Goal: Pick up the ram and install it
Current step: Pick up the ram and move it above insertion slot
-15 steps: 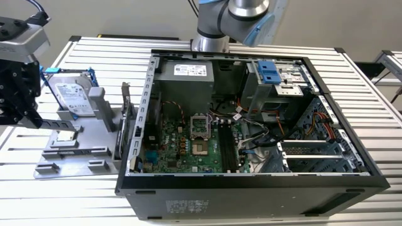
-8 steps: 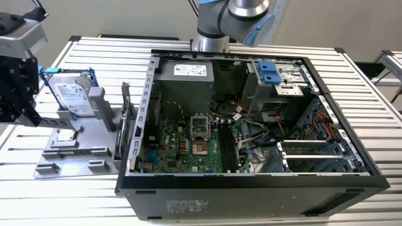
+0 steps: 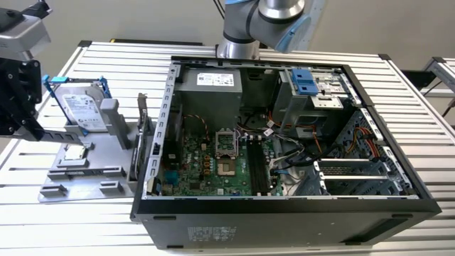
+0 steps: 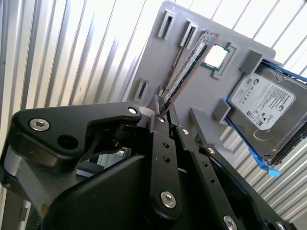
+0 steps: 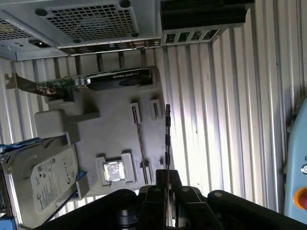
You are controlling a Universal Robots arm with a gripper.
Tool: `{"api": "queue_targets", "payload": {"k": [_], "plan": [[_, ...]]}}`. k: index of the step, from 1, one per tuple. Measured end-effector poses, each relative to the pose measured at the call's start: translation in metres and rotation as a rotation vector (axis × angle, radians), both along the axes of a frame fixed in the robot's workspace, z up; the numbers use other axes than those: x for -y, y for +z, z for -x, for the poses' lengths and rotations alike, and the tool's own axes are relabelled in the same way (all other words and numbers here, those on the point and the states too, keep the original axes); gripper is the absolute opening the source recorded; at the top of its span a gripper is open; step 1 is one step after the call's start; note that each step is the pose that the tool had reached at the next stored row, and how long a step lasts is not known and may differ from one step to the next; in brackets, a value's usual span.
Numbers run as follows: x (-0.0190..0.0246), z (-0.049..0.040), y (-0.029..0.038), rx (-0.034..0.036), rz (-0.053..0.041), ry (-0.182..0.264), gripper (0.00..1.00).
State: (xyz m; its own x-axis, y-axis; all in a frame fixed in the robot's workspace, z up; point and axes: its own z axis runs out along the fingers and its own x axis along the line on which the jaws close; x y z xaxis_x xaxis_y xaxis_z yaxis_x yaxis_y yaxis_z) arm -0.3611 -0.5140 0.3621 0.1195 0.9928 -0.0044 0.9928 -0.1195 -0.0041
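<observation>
Gripper is clenched on the ram. Both fingers pinch it around the middle and the stick lies roughly level across the tips, sticking out on both sides, as seen in both wrist views. In the exterior view the gripper body sits at the far left, over the left edge of the slatted table. The ram hangs over the grey holder tray, along the tray edge farthest from the hard drive and just beside the narrow slots. Neither end touches the tray. The hard drive, in a blue frame, leans at the back of the tray. The processor chip lies flat in its pocket mid-tray. The card with the metal bracket stands on the tray's right edge, close against the PC case. The case lies open on its side mid-table, motherboard facing up. The arm base stands behind the case at the table's far edge.
</observation>
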Motion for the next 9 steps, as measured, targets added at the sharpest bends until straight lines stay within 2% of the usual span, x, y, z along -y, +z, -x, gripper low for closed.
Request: {"api": "queue_targets", "payload": {"k": [9], "plan": [[0.0,0.0001,0.006,0.0,0.0,-0.008,0.0]]}}
